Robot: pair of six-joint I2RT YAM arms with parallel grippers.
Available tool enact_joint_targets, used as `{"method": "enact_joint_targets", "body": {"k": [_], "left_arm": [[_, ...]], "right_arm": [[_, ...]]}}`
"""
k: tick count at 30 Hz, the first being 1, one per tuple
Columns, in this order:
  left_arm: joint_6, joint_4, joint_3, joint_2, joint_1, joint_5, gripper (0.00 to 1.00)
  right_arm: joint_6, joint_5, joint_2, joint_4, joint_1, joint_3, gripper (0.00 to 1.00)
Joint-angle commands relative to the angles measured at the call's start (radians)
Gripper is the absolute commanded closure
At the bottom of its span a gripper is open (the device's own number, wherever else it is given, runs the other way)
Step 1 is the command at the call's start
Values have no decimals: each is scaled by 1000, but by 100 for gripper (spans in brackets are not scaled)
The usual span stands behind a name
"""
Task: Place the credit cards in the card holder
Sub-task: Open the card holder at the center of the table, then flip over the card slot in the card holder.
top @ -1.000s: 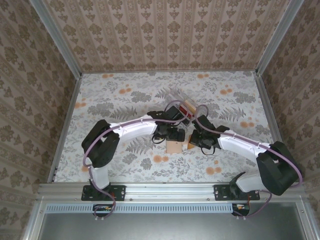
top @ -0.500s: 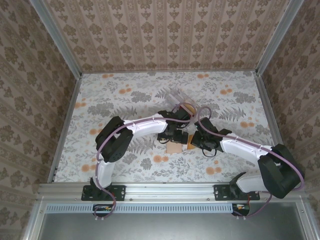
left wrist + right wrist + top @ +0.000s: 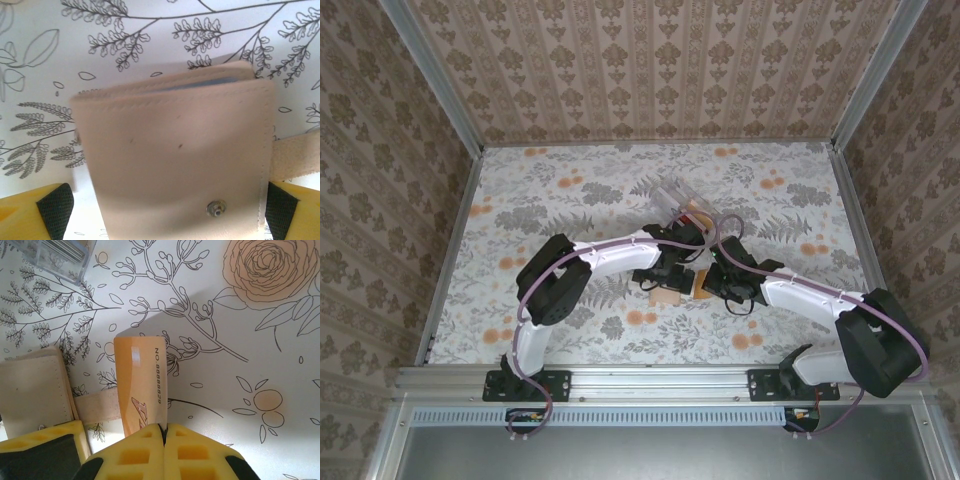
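Floral-printed cloth in white, grey and orange covers the table (image 3: 570, 190), which is enclosed by patterned beige wallpaper on three sides. Near the middle of the table, a small clear acrylic card holder with upright slots (image 3: 668, 193) is seen in the top view, at 12 o'clock from the midpoint between the grippers and apart from them. An orange-yellow rectangular plastic card (image 3: 140, 385) is pinched at its near short edge by the right gripper (image 3: 163, 429), whose yellow fingers (image 3: 195, 452) are pressed together on it. In the right wrist view, the card's long axis is laid from 6 o'clock towards 12 o'clock, leaning slightly to 11, with the printed number running along its 3 o'clock edge and its free short edge pointed away from the gripper; the clear holder (image 3: 50, 255) is found at 10 o'clock from that free edge, well apart. A tan square folding wallet with stitched edges and a metal snap (image 3: 175, 160) lies at 9 o'clock of the card, its strap (image 3: 97, 407) reaching up to the card. The left gripper (image 3: 165, 212) is held over the wallet with its fingers (image 3: 50, 210) spread wide, one at each side; contact with the wallet cannot be told.
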Motion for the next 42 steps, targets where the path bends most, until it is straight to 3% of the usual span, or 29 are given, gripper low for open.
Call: {"method": "enact_joint_targets", "body": {"k": [1, 12, 21, 28, 35, 42], "left_arm": [[21, -76, -1, -53, -2, -83, 4], [27, -48, -54, -160, 2, -91, 20], [17, -27, -107, -219, 25, -108, 58], [1, 51, -188, -308, 52, -69, 98], [-96, 313, -394, -441, 106, 158, 100], [-264, 570, -572, -480, 123, 271, 100]], "right_arm": [[9, 25, 14, -96, -9, -29, 94], [3, 29, 40, -99, -12, -13, 95], [-11, 25, 41, -105, -15, 2, 95], [-35, 0, 23, -109, -26, 12, 96], [-82, -77, -63, -103, -35, 57, 96], [-108, -216, -128, -43, -34, 94, 94]]}}
